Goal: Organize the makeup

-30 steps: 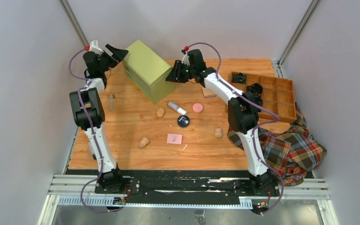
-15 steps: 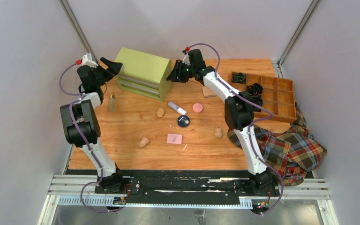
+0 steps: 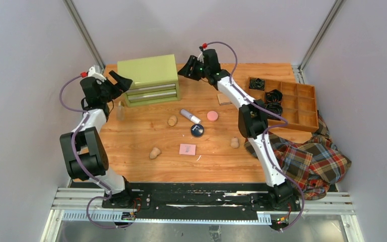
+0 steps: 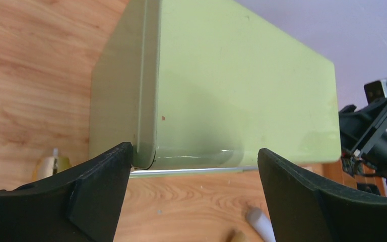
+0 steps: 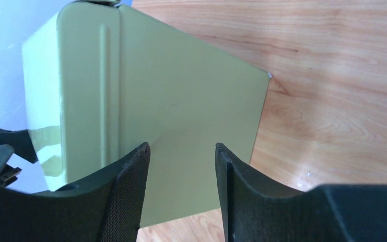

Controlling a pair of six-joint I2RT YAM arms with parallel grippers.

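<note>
Closest to me on the counter (image 3: 131, 169) lie the pink pad (image 3: 187, 149) and, left of it, a tan sponge (image 3: 154, 153). A second sponge (image 3: 235, 143) sits off to the right, near the plaid cloth (image 3: 312, 161) that hangs over the counter's right edge.

A bit farther, in the middle, is the navy compact (image 3: 197, 130). Just behind it come a third sponge (image 3: 172, 121), the white tube (image 3: 190, 116) and the pink disc (image 3: 212, 116), side by side and not touching. The tube lies slanted. The bottle (image 3: 120, 110) stands at the left, by my left arm. The tan square (image 3: 224, 99) lies flat beside my right arm. All the makeup is out on the counter.

On the right is a wooden tray (image 3: 302, 108) with black bands (image 3: 273, 96) in some of its parts.

At the back stands a green box (image 3: 148, 73), its drawers facing me. My left fingers (image 3: 123, 80) are at its left end, spread wide and holding nothing, with one tip right at the box's corner. My right fingers (image 3: 184, 72) are at its right end, partly spread, with nothing between them.
</note>
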